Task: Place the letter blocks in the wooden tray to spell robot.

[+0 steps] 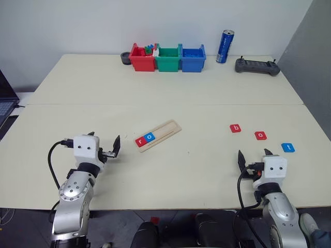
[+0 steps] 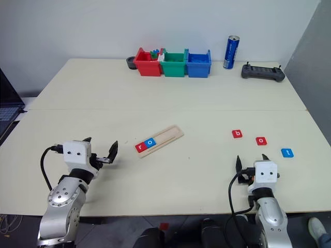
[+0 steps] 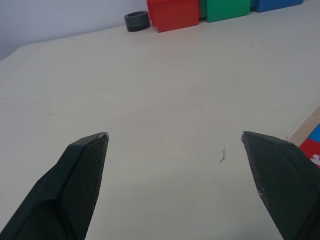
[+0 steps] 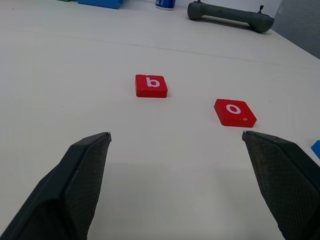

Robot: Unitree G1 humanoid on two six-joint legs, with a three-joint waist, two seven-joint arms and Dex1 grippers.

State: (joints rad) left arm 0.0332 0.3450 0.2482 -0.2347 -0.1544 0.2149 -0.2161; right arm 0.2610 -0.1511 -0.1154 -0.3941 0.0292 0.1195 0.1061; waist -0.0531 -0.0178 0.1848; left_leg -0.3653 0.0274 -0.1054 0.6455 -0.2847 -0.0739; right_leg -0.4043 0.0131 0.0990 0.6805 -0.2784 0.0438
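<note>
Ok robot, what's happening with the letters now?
Left hand and right hand open, empty. Wooden tray holds r, o. Blocks b, o, t wait near right hand. Nothing between.

You've got a cream table [image 1: 170, 93] w/ a seam across the middle. On it: wooden tray [image 1: 158, 135] near centre, red b [image 1: 235, 128], red o [image 1: 260, 135] & blue t [image 1: 288, 148] to its right. Far edge: red bin [image 1: 141, 58], green bin [image 1: 168, 58], blue bin [image 1: 192, 58], can [image 1: 225, 46], black controller [image 1: 257, 66].
</note>
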